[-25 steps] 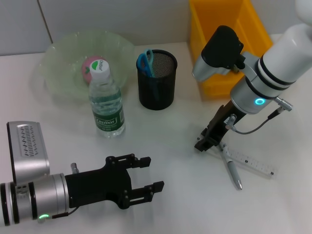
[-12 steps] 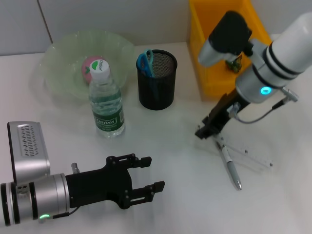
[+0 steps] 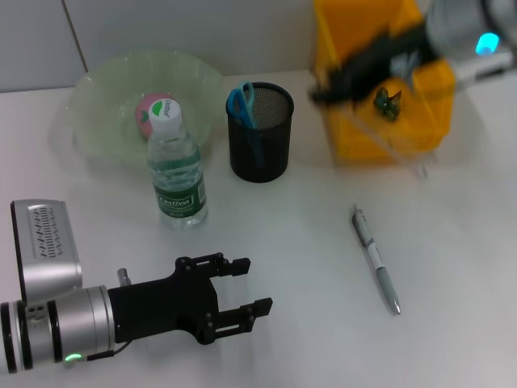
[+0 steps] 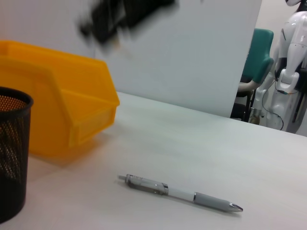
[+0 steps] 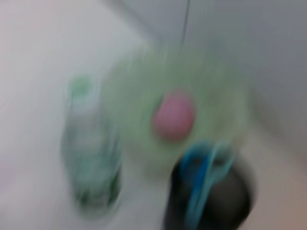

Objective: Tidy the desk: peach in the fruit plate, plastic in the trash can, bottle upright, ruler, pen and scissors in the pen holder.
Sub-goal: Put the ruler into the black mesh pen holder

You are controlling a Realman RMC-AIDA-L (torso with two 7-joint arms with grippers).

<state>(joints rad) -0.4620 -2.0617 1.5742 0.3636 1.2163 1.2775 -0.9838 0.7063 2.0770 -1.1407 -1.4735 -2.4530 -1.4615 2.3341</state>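
While the scissors (image 3: 240, 102) stood in the pen holder (image 3: 259, 132) and the peach (image 3: 146, 110) in the fruit plate (image 3: 105, 93), the pen (image 3: 376, 259) was left lengthwise on the surface (image 3: 307, 250), tip nearest; left gripper (image 3: 240, 306) jaws apart, right gripper (image 3: 323, 90) jaws' state untellable.

Around the pen (image 3: 375, 259): open table on every side, so you can come straight down.
Pen holder (image 3: 259, 132) mouth: scissors (image 3: 241, 103) fill its left edge; the rest is open.
Holder's neighbours: bottle (image 3: 175, 166) to its left, yellow bin (image 3: 380, 77) to its right.

Right gripper (image 3: 323, 87) and clear ruler (image 3: 388, 141) motion-blurred; right wrist view smeared throughout.
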